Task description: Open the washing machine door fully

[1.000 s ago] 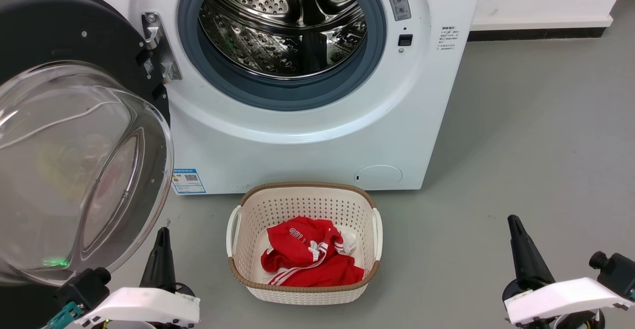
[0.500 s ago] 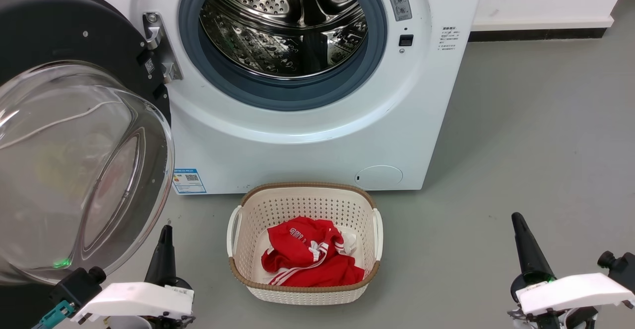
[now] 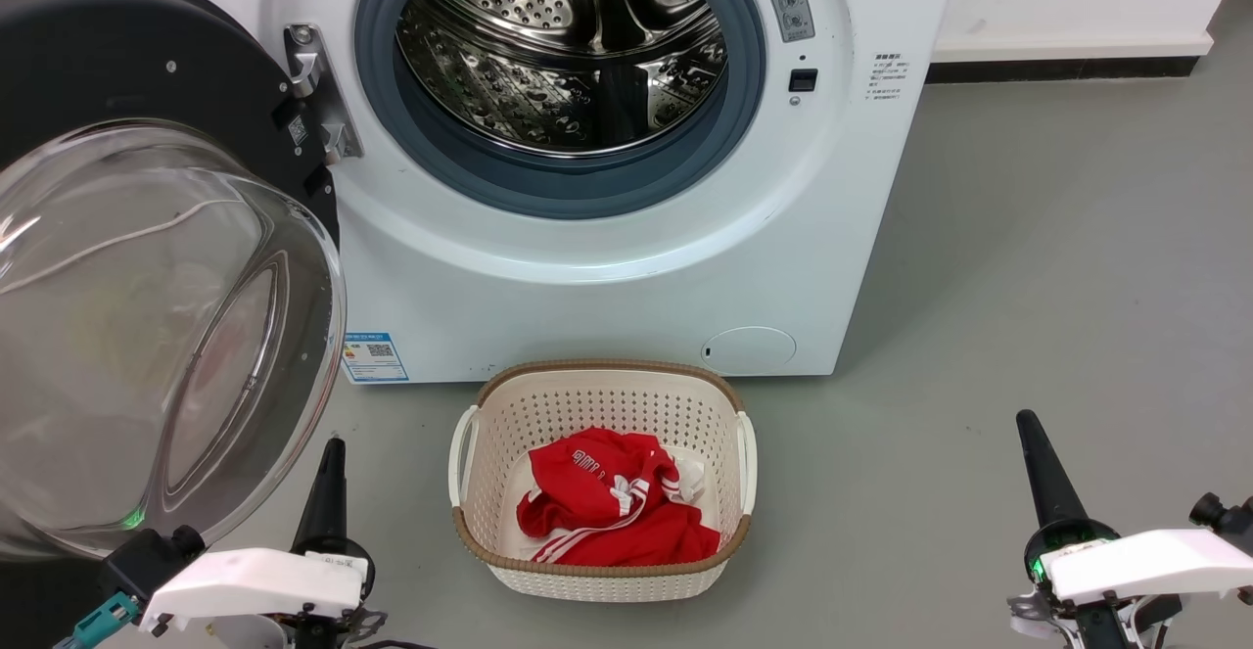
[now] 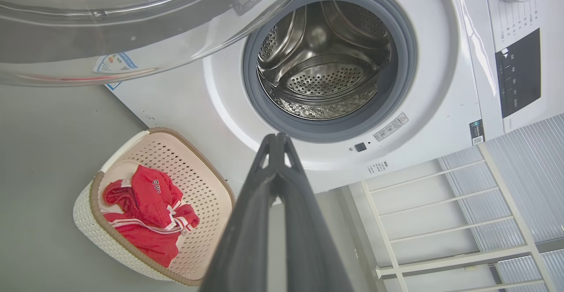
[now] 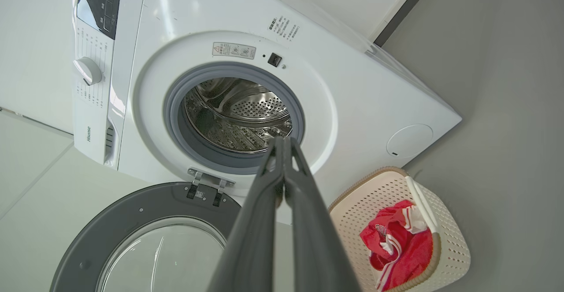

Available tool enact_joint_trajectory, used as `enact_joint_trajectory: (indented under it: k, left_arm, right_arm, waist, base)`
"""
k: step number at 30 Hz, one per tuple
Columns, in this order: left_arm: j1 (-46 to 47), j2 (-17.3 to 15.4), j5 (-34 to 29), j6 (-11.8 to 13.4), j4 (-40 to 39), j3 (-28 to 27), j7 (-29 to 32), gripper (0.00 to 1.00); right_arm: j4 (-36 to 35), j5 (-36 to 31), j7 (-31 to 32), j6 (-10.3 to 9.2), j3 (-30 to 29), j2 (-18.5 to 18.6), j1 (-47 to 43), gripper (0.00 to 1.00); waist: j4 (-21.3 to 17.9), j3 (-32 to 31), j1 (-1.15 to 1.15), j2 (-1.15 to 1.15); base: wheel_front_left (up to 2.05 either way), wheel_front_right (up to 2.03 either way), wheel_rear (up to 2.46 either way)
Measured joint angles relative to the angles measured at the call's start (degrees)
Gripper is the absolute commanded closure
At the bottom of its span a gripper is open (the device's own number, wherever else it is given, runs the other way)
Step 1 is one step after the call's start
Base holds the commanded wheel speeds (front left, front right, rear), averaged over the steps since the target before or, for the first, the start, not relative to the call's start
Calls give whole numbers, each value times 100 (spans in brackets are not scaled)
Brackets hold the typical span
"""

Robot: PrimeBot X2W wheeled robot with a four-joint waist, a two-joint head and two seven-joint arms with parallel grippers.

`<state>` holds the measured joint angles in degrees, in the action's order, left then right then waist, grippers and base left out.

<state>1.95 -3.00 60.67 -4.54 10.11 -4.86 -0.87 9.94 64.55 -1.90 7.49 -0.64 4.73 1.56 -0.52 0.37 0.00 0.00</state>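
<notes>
The white washing machine [image 3: 626, 277] stands ahead with its steel drum mouth uncovered. Its washing machine door [image 3: 147, 336], a black disc with a bulging clear glass bowl, hangs swung wide to the left on a metal hinge [image 3: 315, 91]. The left wrist view has the door's glass [image 4: 132, 27] along the top, and the right wrist view has the door [image 5: 145, 239] at the bottom left. My left gripper [image 3: 331, 458] sits low beside the door's glass, apart from it, fingers pressed together and empty. My right gripper [image 3: 1033, 434] is low on the right over bare floor, also shut and empty.
A cream perforated basket [image 3: 470, 434] holding red and white clothing [image 3: 612, 512] sits on the grey floor right in front of the machine, between my grippers. A white wall with a dark skirting [image 3: 1057, 67] runs behind on the right. A white rack [image 4: 440, 221] stands beside the machine.
Both grippers have moved a little away from the bottom of the head view. The door and basket have not moved.
</notes>
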Motion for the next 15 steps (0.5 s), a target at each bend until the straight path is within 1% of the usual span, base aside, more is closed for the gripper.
enact_joint_trajectory:
  k: [15]
  left_arm:
    - [104, 2, 928, -98, 118, -55, 224, 100]
  right_arm:
    - [114, 872, 192, 0, -91, 3, 116, 100]
  waist:
    - [13, -5, 0, 0]
  base:
    - [0, 0, 0]
